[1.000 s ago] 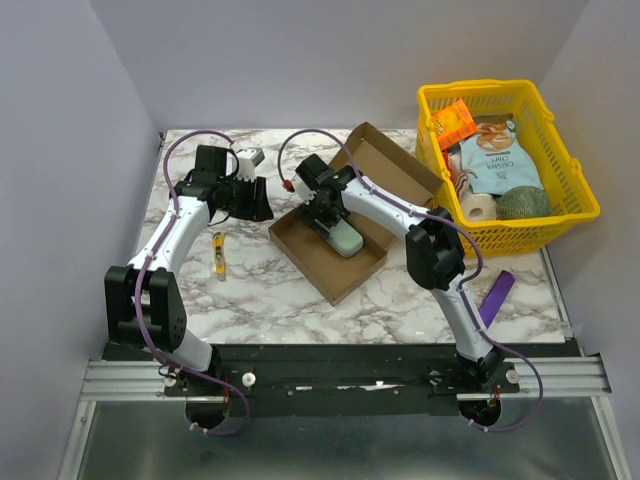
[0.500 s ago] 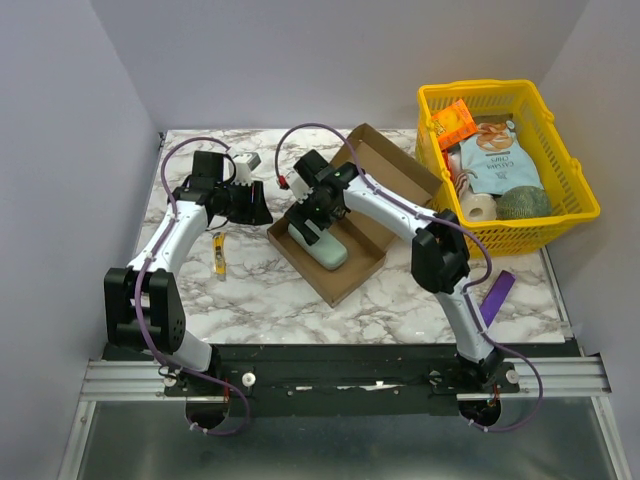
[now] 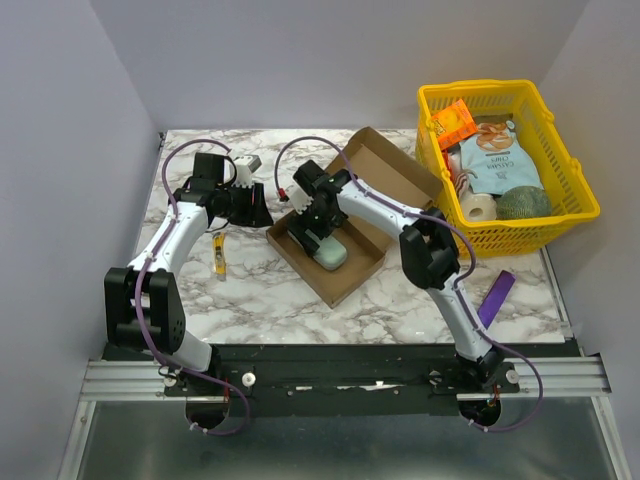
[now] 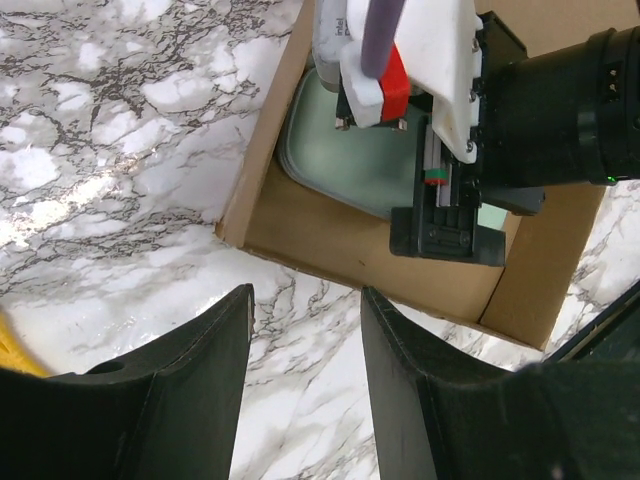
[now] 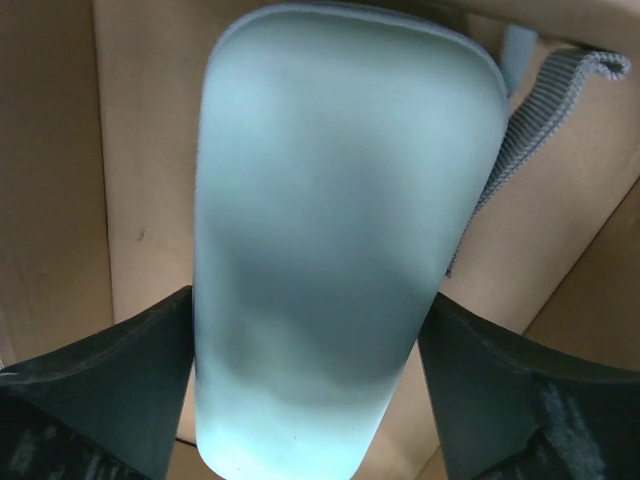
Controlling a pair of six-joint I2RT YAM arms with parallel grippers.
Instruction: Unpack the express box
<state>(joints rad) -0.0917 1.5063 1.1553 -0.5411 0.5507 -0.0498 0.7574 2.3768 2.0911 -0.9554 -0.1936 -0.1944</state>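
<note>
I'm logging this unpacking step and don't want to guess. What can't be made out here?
Floor of the express box beneath the case: hidden by it in every view.
Print on the blue pouch in the yellow basket: top view, too small.

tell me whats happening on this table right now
The right fingers sit either side of a pale green case lying inside the open express box. Whether they are gripping it is unclear. The left fingers hover open and empty over the marble table, just beside the box.
</note>
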